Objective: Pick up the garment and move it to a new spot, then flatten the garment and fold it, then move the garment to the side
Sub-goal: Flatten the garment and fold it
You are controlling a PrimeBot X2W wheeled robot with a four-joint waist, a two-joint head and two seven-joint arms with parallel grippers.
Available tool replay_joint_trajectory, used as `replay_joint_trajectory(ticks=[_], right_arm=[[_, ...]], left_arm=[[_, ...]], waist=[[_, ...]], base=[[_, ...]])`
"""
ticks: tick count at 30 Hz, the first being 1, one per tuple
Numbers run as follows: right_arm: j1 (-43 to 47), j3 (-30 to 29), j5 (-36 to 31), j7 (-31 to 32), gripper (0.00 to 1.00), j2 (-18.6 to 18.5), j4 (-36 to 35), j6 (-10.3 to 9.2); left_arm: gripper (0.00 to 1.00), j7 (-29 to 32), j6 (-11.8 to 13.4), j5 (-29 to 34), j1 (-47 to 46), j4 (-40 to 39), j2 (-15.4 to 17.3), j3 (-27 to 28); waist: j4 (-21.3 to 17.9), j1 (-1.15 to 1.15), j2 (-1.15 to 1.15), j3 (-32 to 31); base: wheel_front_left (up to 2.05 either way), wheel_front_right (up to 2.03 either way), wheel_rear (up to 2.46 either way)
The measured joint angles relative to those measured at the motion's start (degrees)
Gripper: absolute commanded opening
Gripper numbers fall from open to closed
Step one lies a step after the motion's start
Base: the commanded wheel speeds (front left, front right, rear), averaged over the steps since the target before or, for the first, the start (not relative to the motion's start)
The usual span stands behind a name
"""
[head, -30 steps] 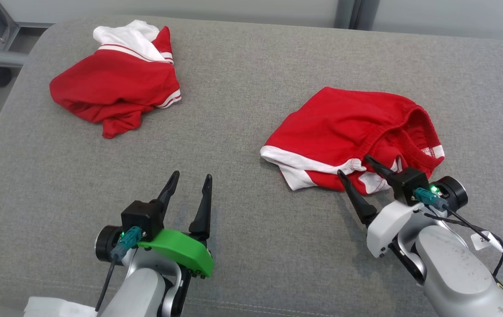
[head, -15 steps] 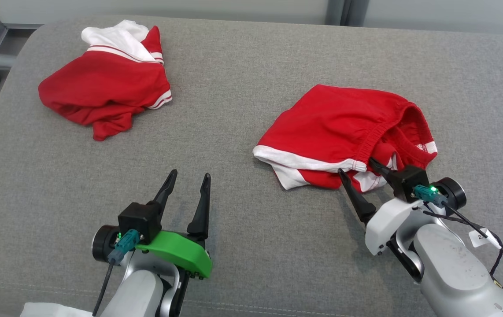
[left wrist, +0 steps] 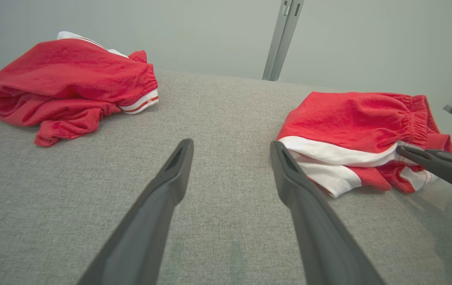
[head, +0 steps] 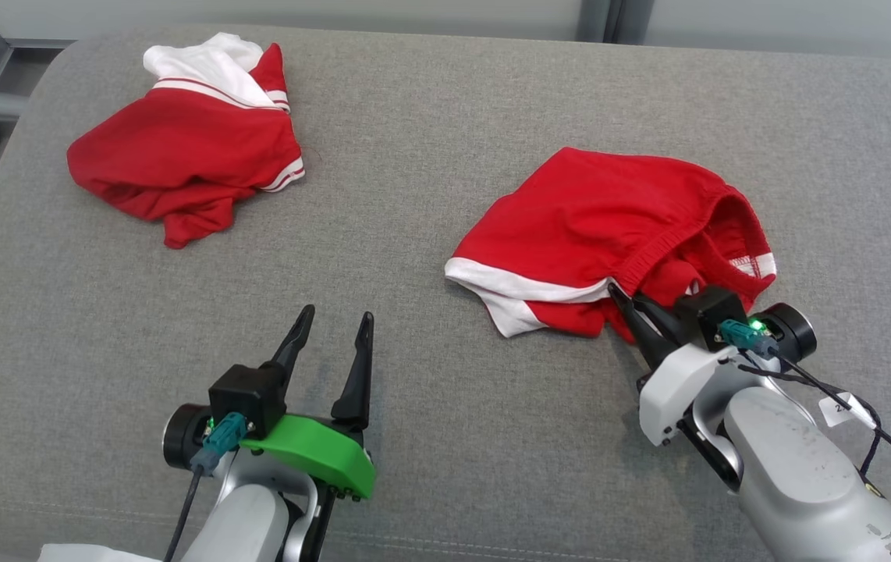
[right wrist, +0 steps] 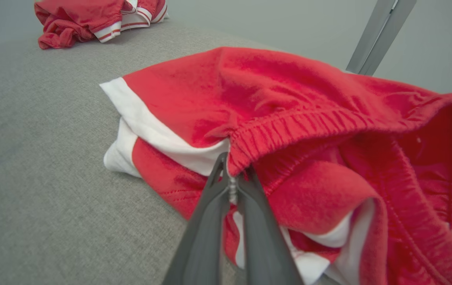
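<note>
Head view. A padded grey bench (head: 414, 117) carries two red-and-white items. The garment (head: 594, 226), red shorts with a white hem band, lies crumpled on the robot's right half of the bench, its waistband opening turned toward the right arm. The right pincer (head: 623, 295) is closed narrow on the near edge of the garment, at the spot where the gathered waistband meets the white hem. The left pincer (head: 337, 314) stands wide and holds nothing, over bare fabric well apart from both items. A second garment (head: 180, 156), red with a white striped part, lies bunched at the far left corner.

Left wrist view. The left pincer (left wrist: 230, 143) has its fingers spread wide with only grey bench (left wrist: 218, 111) between them. The garment (left wrist: 348, 118) lies to the right, with the right pincer (left wrist: 402, 149) meeting its near edge. The second garment (left wrist: 63, 79) lies at upper left.

Right wrist view. The right pincer (right wrist: 234, 170) is pressed together on a fold of cloth just under the elastic waistband (right wrist: 289, 122). The garment (right wrist: 230, 87) rests on the bench (right wrist: 32, 138). The second garment (right wrist: 87, 16) lies far off at top left.
</note>
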Motion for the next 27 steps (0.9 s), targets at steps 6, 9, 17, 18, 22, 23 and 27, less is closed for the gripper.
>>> replay_joint_trajectory(ticks=[6, 9, 17, 18, 22, 23, 27], right_arm=[[-1.4, -1.3, 1.1, 0.0, 0.0, 0.5, -2.2, 0.0], [-3.4, -2.6, 2.2, 0.0, 0.0, 0.8, -5.8, 0.0], [-5.8, -7.8, 3.3, -0.1, 0.0, -2.0, -11.1, -0.19], [-5.7, -8.5, 3.5, -0.1, 0.0, -2.6, -11.1, -0.58], [-4.7, -11.0, 4.1, -0.1, 0.0, -4.3, -11.0, -1.19], [-4.1, -11.5, 4.2, -0.1, 0.0, -4.6, -10.8, -1.22], [-0.7, -13.3, 5.8, -0.1, 0.0, -6.0, -8.8, -2.41]], left_arm=[[1.0, 0.0, 0.1, 0.0, 0.2, -0.3, 0.1, 1.3], [1.0, 0.0, 0.1, 0.0, 0.8, -0.3, 0.2, 1.6], [1.0, 0.0, 0.1, 0.0, 2.3, -0.1, 0.2, 0.6], [1.0, 0.0, 0.1, 0.0, 2.4, 0.0, 0.2, 0.5], [1.0, 0.0, 0.0, 0.1, 2.6, 0.1, 0.2, -0.1], [1.0, 0.0, -0.1, 0.2, 2.6, 0.2, 0.2, -0.5], [1.0, 0.0, -1.4, 0.6, 2.7, 0.5, 0.2, -2.8]], waist=[[-0.5, 0.0, 0.0, -0.3], [-1.3, 0.0, 0.0, -0.6], [-4.0, 0.0, 0.0, -1.9], [-4.4, 0.0, 0.0, -2.0], [-6.1, 0.0, 0.0, -2.7], [-6.6, 0.0, 0.0, -2.8], [-8.4, 0.0, 0.0, -3.2]], base=[[0.0, 0.0, 0.0], [0.0, 0.0, 0.0], [0.0, 0.0, 0.0], [0.0, 0.0, 0.0], [0.0, 0.0, 0.0], [0.0, 0.0, 0.0], [0.0, 0.0, 0.0]])
